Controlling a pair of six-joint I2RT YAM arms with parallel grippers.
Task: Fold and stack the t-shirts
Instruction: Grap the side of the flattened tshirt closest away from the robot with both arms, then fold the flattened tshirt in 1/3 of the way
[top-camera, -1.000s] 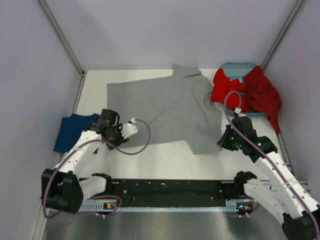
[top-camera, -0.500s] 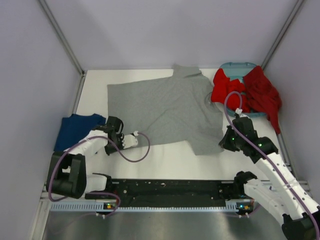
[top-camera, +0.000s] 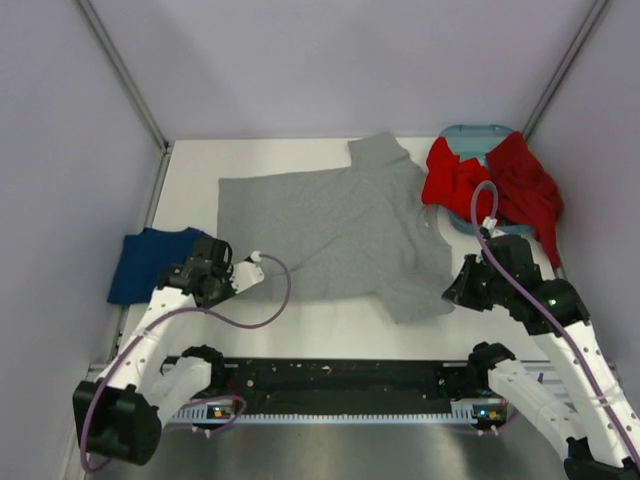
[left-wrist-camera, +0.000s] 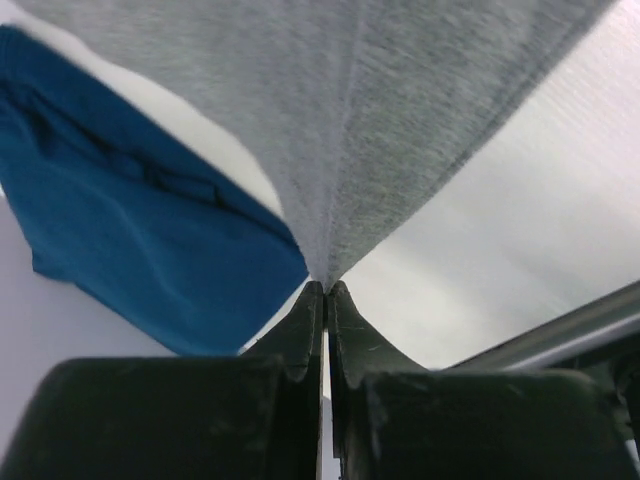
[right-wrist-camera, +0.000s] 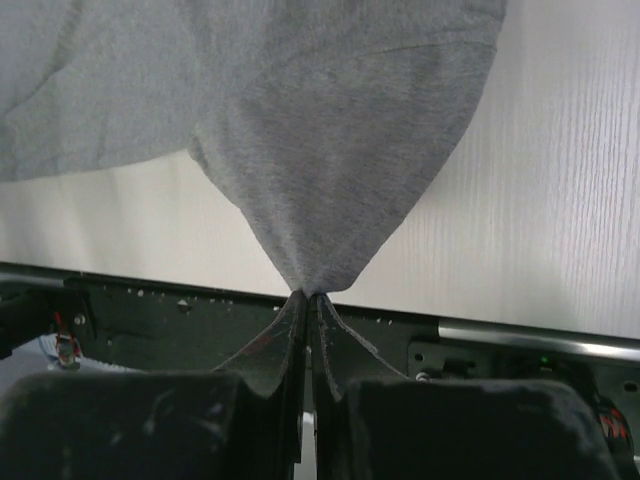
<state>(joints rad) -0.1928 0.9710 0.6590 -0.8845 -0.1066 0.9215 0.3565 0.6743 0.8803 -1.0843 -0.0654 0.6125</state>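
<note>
The heather grey t-shirt (top-camera: 330, 232) lies spread flat across the middle of the table. My left gripper (top-camera: 226, 276) is shut on its near left corner (left-wrist-camera: 345, 150), pinching the cloth at the fingertips. My right gripper (top-camera: 452, 291) is shut on its near right corner (right-wrist-camera: 330, 150). The dark navy blue t-shirt (top-camera: 148, 260) lies folded at the left edge and also shows in the left wrist view (left-wrist-camera: 120, 210). Red t-shirts (top-camera: 500, 185) are heaped at the far right.
A teal plastic basket (top-camera: 476, 133) sits under the red heap at the far right. The black base rail (top-camera: 340, 378) runs along the near edge. Metal frame posts (top-camera: 125, 75) rise at the back corners.
My left gripper has closed on the grey t-shirt's near left corner, and my right gripper has risen a little while holding its near right corner. The left arm has swung out from its bent pose.
</note>
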